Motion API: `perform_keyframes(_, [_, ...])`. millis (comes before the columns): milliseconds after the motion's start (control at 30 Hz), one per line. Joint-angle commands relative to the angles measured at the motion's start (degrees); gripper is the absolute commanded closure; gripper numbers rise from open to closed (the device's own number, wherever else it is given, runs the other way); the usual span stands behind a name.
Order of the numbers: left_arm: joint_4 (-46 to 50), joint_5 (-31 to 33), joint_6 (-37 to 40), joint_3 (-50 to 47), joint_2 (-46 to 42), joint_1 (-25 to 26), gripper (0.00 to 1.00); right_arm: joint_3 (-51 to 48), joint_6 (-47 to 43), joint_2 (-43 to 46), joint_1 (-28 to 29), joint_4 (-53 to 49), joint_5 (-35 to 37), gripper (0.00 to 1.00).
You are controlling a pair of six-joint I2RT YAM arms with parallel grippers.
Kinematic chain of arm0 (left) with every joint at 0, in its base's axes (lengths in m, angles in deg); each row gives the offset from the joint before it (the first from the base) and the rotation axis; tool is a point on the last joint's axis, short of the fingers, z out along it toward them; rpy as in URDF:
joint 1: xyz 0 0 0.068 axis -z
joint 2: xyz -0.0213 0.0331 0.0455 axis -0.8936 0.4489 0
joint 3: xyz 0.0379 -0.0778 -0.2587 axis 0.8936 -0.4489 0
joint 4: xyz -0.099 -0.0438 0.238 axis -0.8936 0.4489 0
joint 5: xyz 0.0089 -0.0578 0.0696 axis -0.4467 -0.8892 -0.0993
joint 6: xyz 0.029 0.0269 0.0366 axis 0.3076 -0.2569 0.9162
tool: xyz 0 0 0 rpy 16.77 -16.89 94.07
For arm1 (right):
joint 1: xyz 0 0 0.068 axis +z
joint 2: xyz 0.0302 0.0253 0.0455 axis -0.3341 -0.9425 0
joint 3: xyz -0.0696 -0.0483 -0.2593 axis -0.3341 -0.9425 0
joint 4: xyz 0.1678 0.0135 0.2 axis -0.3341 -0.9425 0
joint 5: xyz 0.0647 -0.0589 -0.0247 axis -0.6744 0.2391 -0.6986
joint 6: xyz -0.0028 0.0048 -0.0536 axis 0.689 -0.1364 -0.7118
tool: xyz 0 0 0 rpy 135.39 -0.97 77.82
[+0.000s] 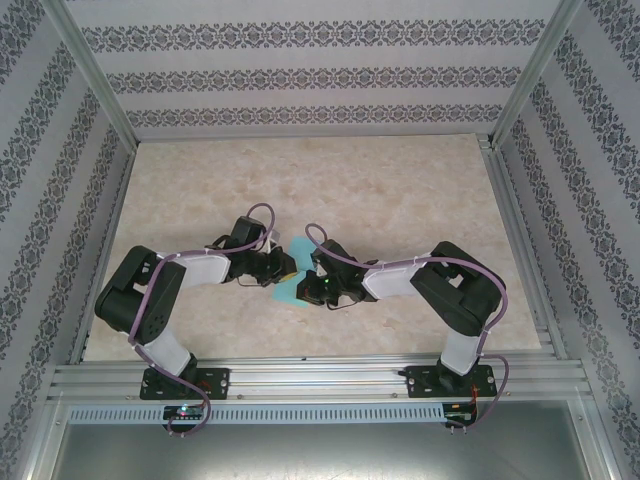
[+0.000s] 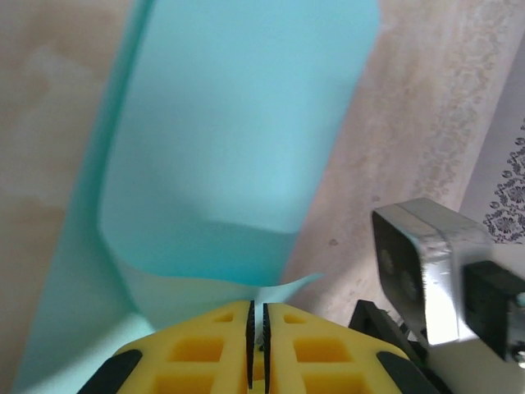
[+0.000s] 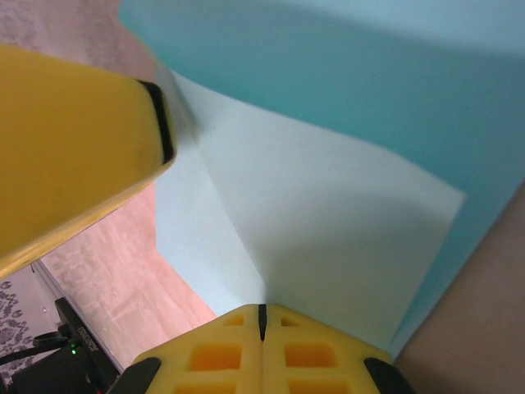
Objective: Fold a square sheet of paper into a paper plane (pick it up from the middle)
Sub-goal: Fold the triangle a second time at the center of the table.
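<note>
The square sheet of paper (image 1: pixel 286 293) is turquoise, bent and partly folded, and rests on the middle of the table between both grippers. My left gripper (image 1: pixel 283 268) reaches it from the left. In the left wrist view the yellow jaws of the left gripper (image 2: pixel 257 308) stand only a thin slit apart, with a curled edge of the paper (image 2: pixel 230 164) running into that slit. My right gripper (image 3: pixel 262 310) is shut tight on a crease of the paper (image 3: pixel 328 230). The left fingers are at the sheet's curled edge.
The beige marble-patterned table (image 1: pixel 400 190) is bordered by patterned walls and aluminium posts. A metal rail (image 1: pixel 320 380) carrying both arm bases runs along the near edge. The right wrist's camera housing (image 2: pixel 426 271) sits close beside my left fingers.
</note>
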State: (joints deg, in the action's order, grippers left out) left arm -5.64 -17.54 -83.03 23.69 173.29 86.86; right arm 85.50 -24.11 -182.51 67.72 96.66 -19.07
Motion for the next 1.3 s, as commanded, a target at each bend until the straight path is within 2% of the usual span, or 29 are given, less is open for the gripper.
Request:
perform_keyframes(0, [1.96,-0.51,2.24,1.95,0.95,1.16,0.85,-0.35,-1.67,-2.79,-0.22,-6.89,0.49,1.00])
perform_keyframes(233, [3.92,3.95,3.63,2.88,6.24,0.75,0.90,-0.48,-2.35,-2.85,-0.21,-8.03,0.69,1.00])
perform_keyframes(1000, [6.41,1.34,10.99,7.86,9.21,-7.85,0.90,-1.02,-5.62,-2.79,-0.52,-10.43,-1.13,1.00])
perform_keyframes(1167, [8.57,0.08,12.21,9.41,7.69,-9.96,0.89,0.47,-6.64,-2.78,-0.88,-11.81,-1.25,1.00])
perform_keyframes(1267, [11.45,-0.03,13.42,10.20,3.51,-10.13,0.88,1.43,-7.15,-2.95,-1.18,-12.40,-1.54,1.00])
